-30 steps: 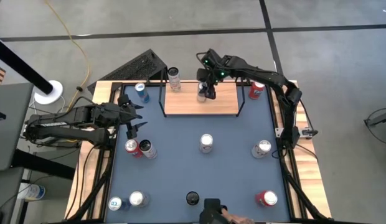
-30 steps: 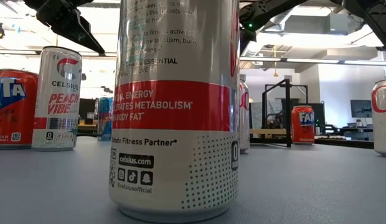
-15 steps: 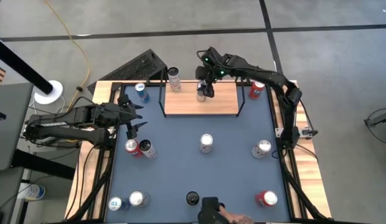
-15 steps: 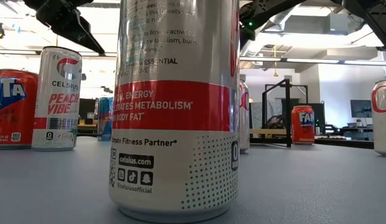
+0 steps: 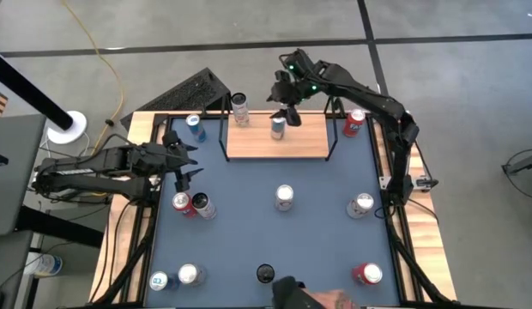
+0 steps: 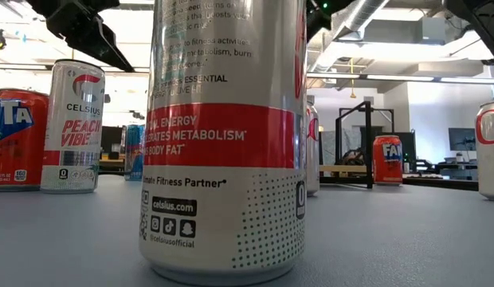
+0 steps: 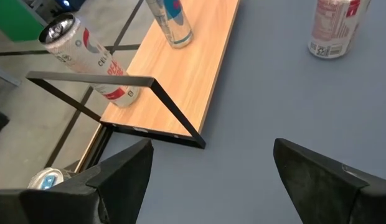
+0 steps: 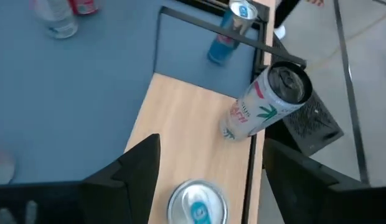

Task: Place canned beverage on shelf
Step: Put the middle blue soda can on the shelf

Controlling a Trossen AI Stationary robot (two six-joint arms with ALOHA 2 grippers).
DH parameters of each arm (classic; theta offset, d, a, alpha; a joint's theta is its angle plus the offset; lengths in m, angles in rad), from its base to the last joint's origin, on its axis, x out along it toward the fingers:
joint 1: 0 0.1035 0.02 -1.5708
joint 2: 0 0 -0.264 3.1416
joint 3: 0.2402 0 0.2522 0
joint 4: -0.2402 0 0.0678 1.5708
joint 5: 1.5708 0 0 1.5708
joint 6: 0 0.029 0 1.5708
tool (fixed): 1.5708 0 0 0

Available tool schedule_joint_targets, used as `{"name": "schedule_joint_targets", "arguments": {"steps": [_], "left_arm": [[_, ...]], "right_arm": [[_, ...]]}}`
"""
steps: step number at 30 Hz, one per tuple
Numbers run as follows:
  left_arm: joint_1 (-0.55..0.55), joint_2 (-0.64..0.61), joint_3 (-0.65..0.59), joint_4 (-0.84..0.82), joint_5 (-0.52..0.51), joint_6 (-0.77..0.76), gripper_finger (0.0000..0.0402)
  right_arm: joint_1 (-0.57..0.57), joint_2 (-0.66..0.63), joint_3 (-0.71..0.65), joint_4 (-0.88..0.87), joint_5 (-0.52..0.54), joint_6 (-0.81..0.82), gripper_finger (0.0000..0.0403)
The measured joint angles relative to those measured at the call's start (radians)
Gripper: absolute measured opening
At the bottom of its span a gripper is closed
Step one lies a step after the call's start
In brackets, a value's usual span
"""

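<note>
The shelf (image 5: 277,142), a light-wood board with black wire uprights, lies at the table's far side. A silver canned beverage with a blue top (image 5: 278,128) stands upright on the shelf. My right gripper (image 5: 289,106) hovers open just above and beyond it. In the right wrist view the can top (image 8: 198,203) shows below, between the spread fingers (image 8: 138,167). A white can (image 5: 240,109) stands at the shelf's left end. My left gripper (image 5: 185,168) waits open at the table's left side, holding nothing.
Several cans stand about the blue table: one in the middle (image 5: 284,197), one at the right (image 5: 362,204), a red one at the near right (image 5: 367,273), a pair at the left (image 5: 190,204), and a red one (image 5: 353,124) beside the shelf. A person's hand (image 5: 328,301) shows at the near edge.
My right gripper has risen off the can on the shelf, drawn a little toward the table's far edge and rolled at the wrist. The can stays upright where it stood on the board.
</note>
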Motion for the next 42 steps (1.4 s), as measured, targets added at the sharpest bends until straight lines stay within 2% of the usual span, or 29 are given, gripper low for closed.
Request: {"name": "schedule_joint_targets", "arguments": {"steps": [3,7,11,14,18,21,28,37,42], "left_arm": [[0.0,0.001,-0.002,-0.002,0.0,0.0,0.0322],[0.0,-0.001,-0.002,-0.001,0.0,0.002,0.0322],[0.0,-0.002,-0.002,0.008,-0.001,0.012,0.0322],[0.0,-0.002,-0.002,0.009,-0.001,0.015,0.0322],[0.0,-0.002,-0.002,0.009,-0.001,0.015,0.0322],[0.0,-0.002,-0.002,0.01,-0.001,0.018,0.0322],[0.0,-0.002,-0.002,0.012,-0.002,0.026,0.0322],[0.0,-0.002,-0.002,0.012,-0.001,0.026,0.0322],[0.0,-0.002,-0.002,0.012,-0.001,0.026,0.0322]], "right_arm": [[-0.023,-0.028,0.002,-0.109,-0.079,-0.059,0.0252],[-0.094,-0.041,0.003,-0.335,-0.297,-0.144,0.0213],[-0.182,-0.043,-0.03,-0.491,-0.529,-0.275,0.0147],[-0.227,-0.042,-0.09,-0.495,-0.61,-0.327,0.0085],[-0.247,-0.042,-0.196,-0.376,-0.617,-0.323,0.0011],[-0.237,-0.041,-0.276,-0.245,-0.605,-0.26,0.0009],[-0.202,-0.041,-0.403,0.012,-0.497,-0.134,0.0001],[-0.187,-0.001,-0.433,0.15,-0.425,-0.042,0.0],[-0.18,0.029,-0.433,0.161,-0.419,-0.026,0.0]]}}
